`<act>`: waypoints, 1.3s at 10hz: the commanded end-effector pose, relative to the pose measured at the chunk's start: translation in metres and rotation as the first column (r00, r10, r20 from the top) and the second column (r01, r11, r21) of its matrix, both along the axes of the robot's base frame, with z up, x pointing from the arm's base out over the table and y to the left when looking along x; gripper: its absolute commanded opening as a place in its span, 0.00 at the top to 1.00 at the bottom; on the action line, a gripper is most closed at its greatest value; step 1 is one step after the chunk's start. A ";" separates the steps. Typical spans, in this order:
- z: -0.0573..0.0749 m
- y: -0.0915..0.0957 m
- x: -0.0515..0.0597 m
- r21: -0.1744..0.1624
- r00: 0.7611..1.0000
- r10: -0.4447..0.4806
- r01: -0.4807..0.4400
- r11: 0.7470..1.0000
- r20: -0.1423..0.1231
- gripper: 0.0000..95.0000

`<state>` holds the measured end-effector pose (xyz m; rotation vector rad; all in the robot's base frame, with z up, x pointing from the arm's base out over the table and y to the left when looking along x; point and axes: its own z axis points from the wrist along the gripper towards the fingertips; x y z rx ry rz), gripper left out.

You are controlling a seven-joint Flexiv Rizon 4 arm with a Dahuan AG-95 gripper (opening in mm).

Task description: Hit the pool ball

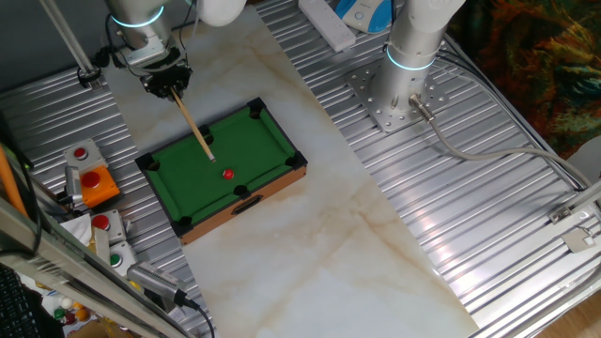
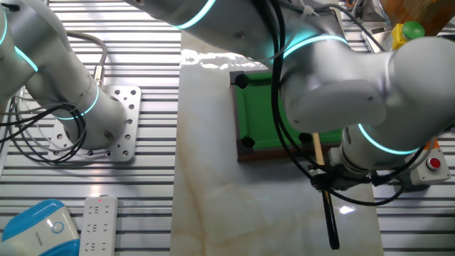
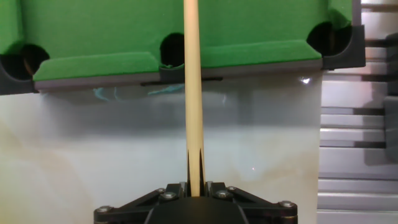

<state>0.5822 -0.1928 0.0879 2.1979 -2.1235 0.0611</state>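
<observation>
My gripper point(image 1: 165, 83) is closed tight on a slim, round wooden cue stick point(image 1: 194, 128), pale and smooth, with no gap between the black fingers point(image 3: 166, 198) and the shaft. In the hand view the stick runs straight out ahead of me, over the near rail of the toy pool table point(image 1: 272, 141) and off the top of the frame, so its tip is cut off there. In one fixed view the tip rests over the green felt, short of the pool ball point(image 1: 227, 174).

That ball is the single tiny glossy red sphere, lying on the felt beyond the cue tip and a little to one side of its line, apart from it. My hand view does not show it at all.

The table is a flat rectangle of matte green felt with a wooden base and black plastic pockets; I count six in one fixed view, three in my hand view. It sits on a polished, veined marble slab point(image 1: 357, 244) laid over ribbed metal point(image 1: 488, 188).

In the other fixed view my own arm hides most of the table, and the cue's dark butt end sticks out behind me.
</observation>
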 end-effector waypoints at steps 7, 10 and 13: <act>-0.008 0.005 -0.008 0.004 1.000 0.001 -0.001 1.000 0.002 1.00; -0.008 0.005 -0.013 0.004 1.000 0.004 -0.004 1.000 0.003 1.00; -0.008 0.005 -0.014 -0.019 1.000 0.014 -0.014 1.000 -0.007 1.00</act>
